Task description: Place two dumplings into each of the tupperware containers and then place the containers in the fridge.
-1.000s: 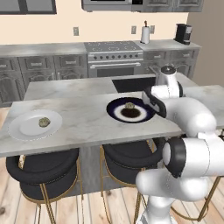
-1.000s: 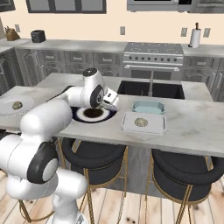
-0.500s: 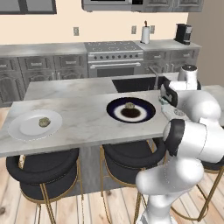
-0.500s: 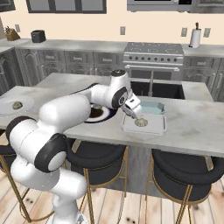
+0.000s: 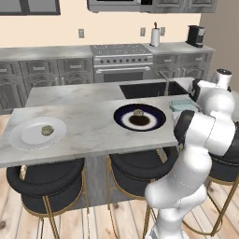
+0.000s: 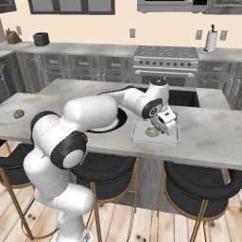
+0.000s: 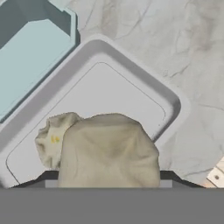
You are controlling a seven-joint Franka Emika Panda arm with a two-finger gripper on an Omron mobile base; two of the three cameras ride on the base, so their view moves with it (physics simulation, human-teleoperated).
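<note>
My gripper (image 7: 108, 177) is shut on a tan speckled dumpling (image 7: 109, 148), held low over the translucent whitish tupperware container (image 7: 131, 72). A second dumpling (image 7: 50, 138) lies in that tub, just behind the held one. The pale teal container (image 7: 30, 52) stands right beside it and looks empty. From the right base view the gripper (image 6: 163, 125) hangs over the whitish tub (image 6: 174, 138) near the counter's front edge. One dumpling (image 5: 138, 112) rests on the dark-blue plate (image 5: 156, 122) and another (image 5: 46, 130) on the white plate (image 5: 23, 135). The fridge is out of view.
A sink with a faucet (image 5: 164, 81) lies behind the containers in the marble island. Black stools (image 6: 198, 182) stand under the island's front edge. A stove (image 5: 122, 58) and grey cabinets line the back wall.
The arm has swung from the dark-blue plate to the right, carrying a dumpling, and now holds it over the whitish tub.
</note>
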